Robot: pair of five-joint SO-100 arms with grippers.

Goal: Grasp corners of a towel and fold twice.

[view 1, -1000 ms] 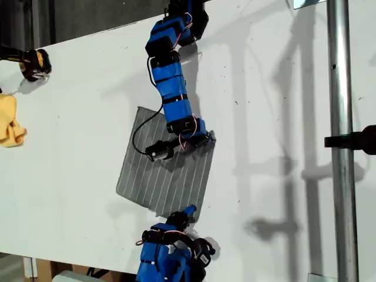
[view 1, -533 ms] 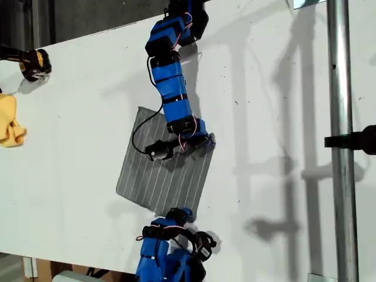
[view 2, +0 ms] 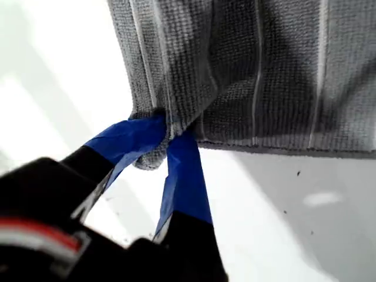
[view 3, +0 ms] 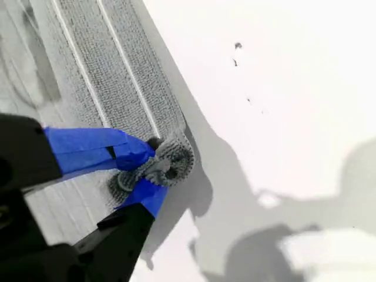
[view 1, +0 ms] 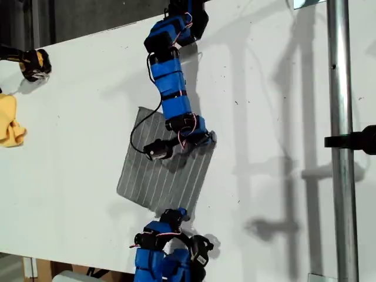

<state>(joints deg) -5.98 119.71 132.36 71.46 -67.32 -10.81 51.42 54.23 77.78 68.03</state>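
Note:
The grey white-striped towel [view 1: 154,176] lies flat on the white table. My first gripper [view 1: 207,139], on the arm that reaches in from the exterior view's top, is shut on the towel's far right corner. The first wrist view shows that gripper [view 2: 167,138] pinching the bunched tip, with the towel [view 2: 264,70] spreading away beyond it. My second gripper [view 1: 179,212], at the exterior view's bottom, is shut on the near right corner. In the second wrist view this gripper [view 3: 150,170] has the crumpled tip of the towel [view 3: 100,70] between its blue-taped fingers.
A plain yellow cloth [view 1: 10,124] lies at the exterior view's left edge, with a black and yellow object [view 1: 35,63] above it. A metal pole [view 1: 343,141] runs down the exterior view's right side. The table's front edge [view 1: 70,254] lies close to the second arm.
My second gripper has shifted a little to the exterior view's left, drawing the towel's near right corner with it. The first arm has barely moved.

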